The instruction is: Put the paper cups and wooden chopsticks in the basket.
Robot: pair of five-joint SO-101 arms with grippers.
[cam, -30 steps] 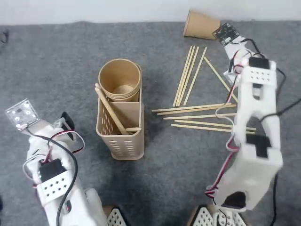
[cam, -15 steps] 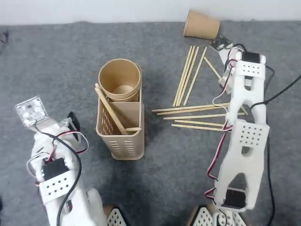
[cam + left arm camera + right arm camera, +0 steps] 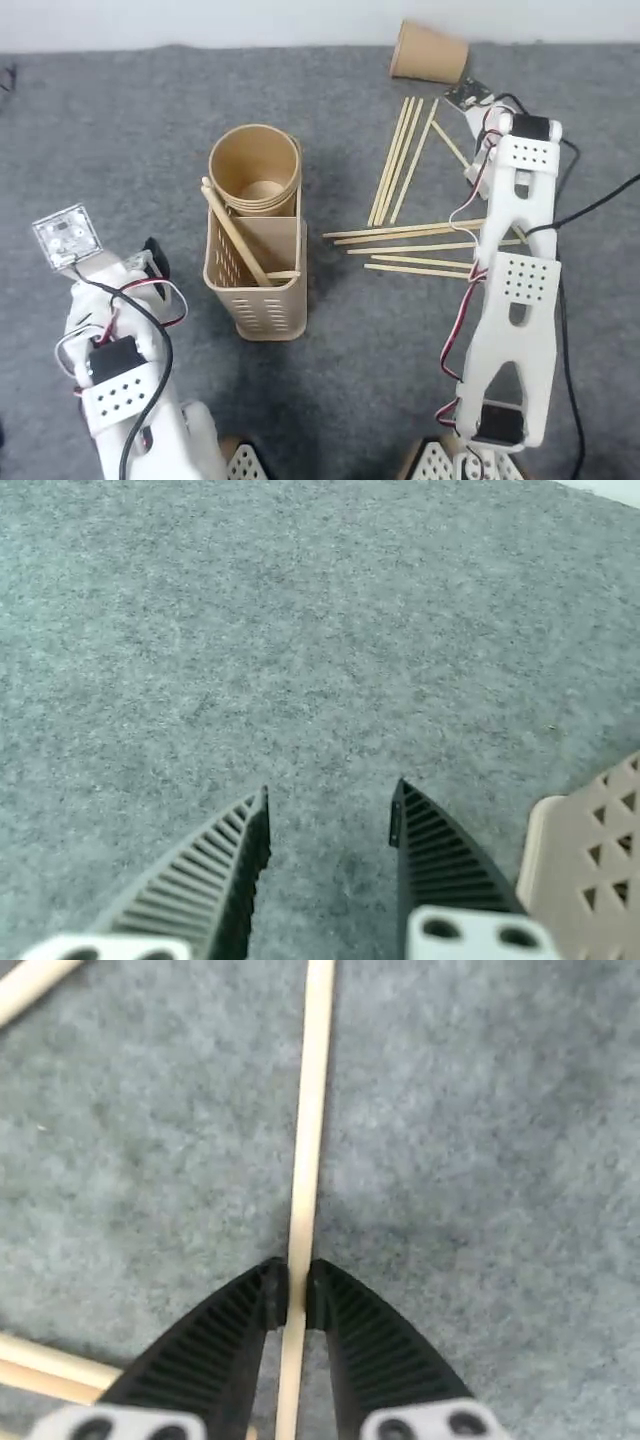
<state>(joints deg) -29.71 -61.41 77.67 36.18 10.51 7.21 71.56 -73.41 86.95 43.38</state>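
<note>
My right gripper is shut on a wooden chopstick that lies flat on the grey carpet; its tips pinch the stick from both sides. In the high view the right arm stretches out over the slanted chopstick at the far right. Several more loose chopsticks lie beside it. One paper cup lies on its side at the back. The beige basket holds stacked paper cups and chopsticks. My left gripper stands open over bare carpet, left of the basket.
A corner of the basket shows close beside my left gripper. Crossed chopsticks lie under the right arm's middle. A white wall edge runs along the back of the carpet.
The right arm has dropped low onto the slanted chopstick. The left arm's wrist has shifted slightly towards the basket.
</note>
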